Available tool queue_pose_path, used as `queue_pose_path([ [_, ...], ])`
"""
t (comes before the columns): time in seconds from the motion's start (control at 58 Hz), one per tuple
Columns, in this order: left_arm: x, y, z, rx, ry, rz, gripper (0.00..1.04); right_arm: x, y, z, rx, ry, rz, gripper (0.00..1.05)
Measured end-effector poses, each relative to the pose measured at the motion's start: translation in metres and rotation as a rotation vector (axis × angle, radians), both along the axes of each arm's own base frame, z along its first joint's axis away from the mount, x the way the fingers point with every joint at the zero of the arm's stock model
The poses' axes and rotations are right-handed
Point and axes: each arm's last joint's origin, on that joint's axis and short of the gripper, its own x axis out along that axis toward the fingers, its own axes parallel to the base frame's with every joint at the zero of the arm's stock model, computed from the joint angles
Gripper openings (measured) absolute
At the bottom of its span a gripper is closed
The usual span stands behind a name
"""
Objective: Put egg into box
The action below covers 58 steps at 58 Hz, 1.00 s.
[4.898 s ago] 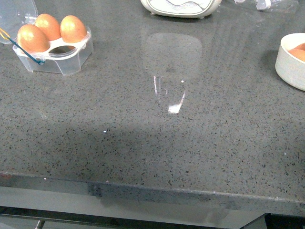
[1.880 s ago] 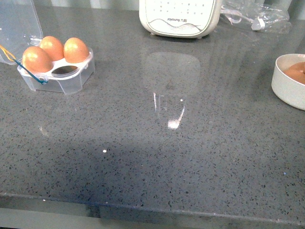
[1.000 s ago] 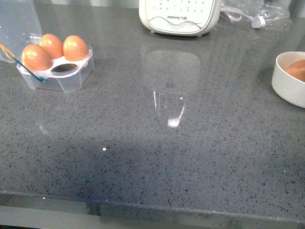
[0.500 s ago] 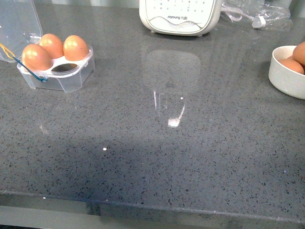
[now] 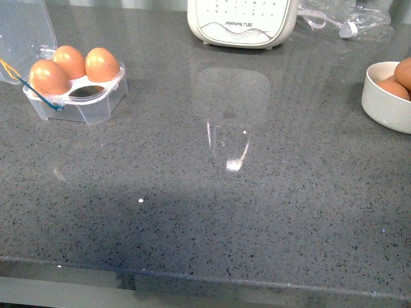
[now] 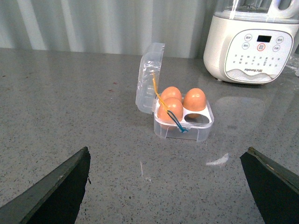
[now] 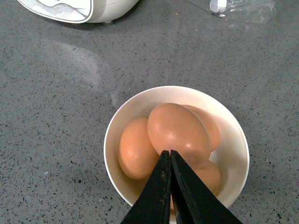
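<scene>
Though glossy, speckled counter point(image 5: 270, 218) under box point(image 5: 90, 109), before ribbed wall point(image 6: 93, 23).

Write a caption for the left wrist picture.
Clear egg box, lid open, holding three brown eggs and one empty cell, on a grey speckled counter near a white appliance.

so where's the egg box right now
In the front view, the box sits at the far-left back of the counter with its lid open. It is left of the white appliance and opposite the bowl.
</scene>
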Motion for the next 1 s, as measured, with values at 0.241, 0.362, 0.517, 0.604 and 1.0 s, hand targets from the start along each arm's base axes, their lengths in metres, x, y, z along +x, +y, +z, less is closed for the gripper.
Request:
queue_pose_path([
  [0.241, 0.000, 0.000, 0.000, 0.000, 0.000, 0.000, 0.98, -0.002, 0.000, 0.007, -0.001, -0.024, -0.006, 0.26],
  [0.362, 0.000, 0.000, 0.000, 0.000, 0.000, 0.000, 0.98, -0.003, -0.002, 0.008, -0.001, -0.029, -0.014, 0.53],
  [0.517, 0.000, 0.000, 0.000, 0.000, 0.000, 0.000, 0.98, -0.001, -0.008, 0.011, 0.002, -0.036, -0.027, 0.86],
  [0.604, 0.000, 0.000, 0.000, 0.000, 0.000, 0.000, 0.98, 0.003, -0.011, 0.009, 0.016, -0.026, -0.027, 0.99],
  [1.0, 0.000, 0.000, 0.000, 0.000, 0.000, 0.000, 0.98, 0.020, -0.022, 0.011, 0.060, 0.018, -0.011, 0.97],
])
